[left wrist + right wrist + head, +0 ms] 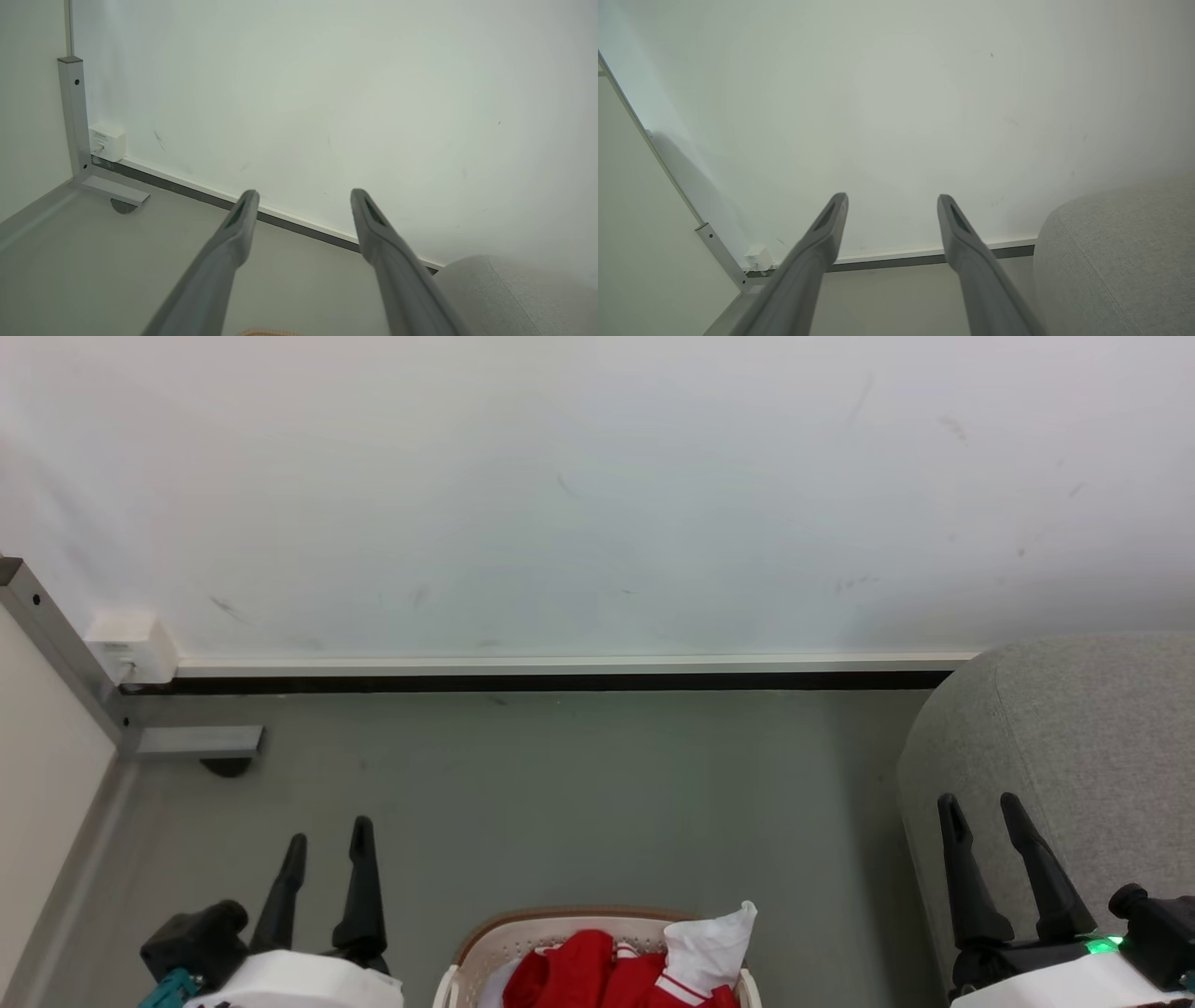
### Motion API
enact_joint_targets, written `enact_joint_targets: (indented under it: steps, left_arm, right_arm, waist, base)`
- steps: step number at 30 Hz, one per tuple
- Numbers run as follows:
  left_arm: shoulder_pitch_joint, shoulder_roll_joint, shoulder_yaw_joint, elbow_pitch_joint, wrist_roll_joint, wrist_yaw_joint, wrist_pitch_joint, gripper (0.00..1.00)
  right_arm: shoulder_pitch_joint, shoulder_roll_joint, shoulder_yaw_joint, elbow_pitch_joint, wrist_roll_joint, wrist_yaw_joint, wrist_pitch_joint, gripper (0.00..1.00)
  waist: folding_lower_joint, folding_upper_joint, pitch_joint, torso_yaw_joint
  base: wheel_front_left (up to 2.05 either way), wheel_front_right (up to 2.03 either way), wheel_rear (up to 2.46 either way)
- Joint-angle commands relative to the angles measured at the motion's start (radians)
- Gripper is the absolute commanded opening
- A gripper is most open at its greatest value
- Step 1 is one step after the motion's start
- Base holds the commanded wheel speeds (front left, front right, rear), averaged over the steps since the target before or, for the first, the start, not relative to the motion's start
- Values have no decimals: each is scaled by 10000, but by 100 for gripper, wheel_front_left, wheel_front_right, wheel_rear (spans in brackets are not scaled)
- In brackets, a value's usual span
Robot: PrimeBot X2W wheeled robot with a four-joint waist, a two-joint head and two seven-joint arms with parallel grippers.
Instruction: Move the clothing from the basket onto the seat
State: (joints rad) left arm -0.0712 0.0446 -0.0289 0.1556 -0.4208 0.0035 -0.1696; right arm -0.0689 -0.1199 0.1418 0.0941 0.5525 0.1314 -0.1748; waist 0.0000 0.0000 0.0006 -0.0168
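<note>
Well, my left pincer (330, 833) and right pincer (978, 800) are spread wide, empty, ready to grab clothing (597, 966) from the basket (560, 917).

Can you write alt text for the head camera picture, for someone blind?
A laundry basket of red and white clothing sits low centre, between the open left gripper and open right gripper. A grey sofa stands at right.

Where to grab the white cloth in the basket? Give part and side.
Probably the white cloth by its raised peak, from above: it stands over the basket rim, clear of the red garments, so open jaws can straddle it.
</note>
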Motion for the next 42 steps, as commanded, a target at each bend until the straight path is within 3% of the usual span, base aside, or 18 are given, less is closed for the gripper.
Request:
enact_joint_targets:
  steps: [1, 42]
  left_arm:
    - [69, 86, 39, -102, 398, 58, -140, 100]
    - [297, 91, -159, -396, 3483, 258, -920, 100]
  right_arm:
    - [-4, 13, -5, -34, -307, -9, -99, 100]
    - [113, -43, 241, 72, -2990, -13, -870, 100]
  waist:
    - [0, 0, 1, -16]
    - [0, 0, -162, -203]
  base:
    - [0, 0, 0]
    - [0, 0, 0]
